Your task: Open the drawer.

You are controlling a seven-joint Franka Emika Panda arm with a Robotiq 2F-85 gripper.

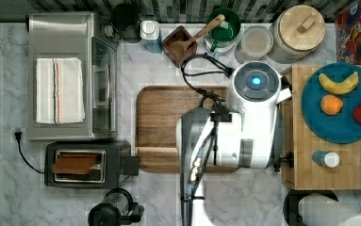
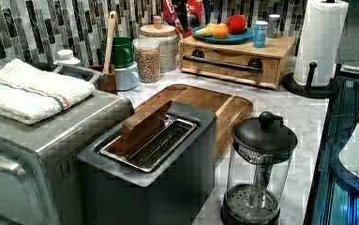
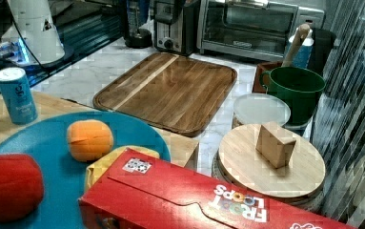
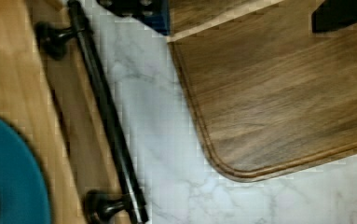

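Marble-patterned kitchen surface [image 2: 303, 112], crowded with appliances: nearest in the left view, a toaster [image 2: 149, 154] and glass coffee press [image 2: 259, 173]; beyond them a dark wooden tray [image 2: 205, 101]; farthest, the drawer [image 2: 231, 63], shut, under a blue fruit plate [image 2: 224, 37]. Its black bar handle [image 4: 106, 112] runs just beside the tray in the wrist view. Pulling well likely means gripping mid-bar and drawing straight out. The arm [image 1: 244, 122] has its fingers wide open.
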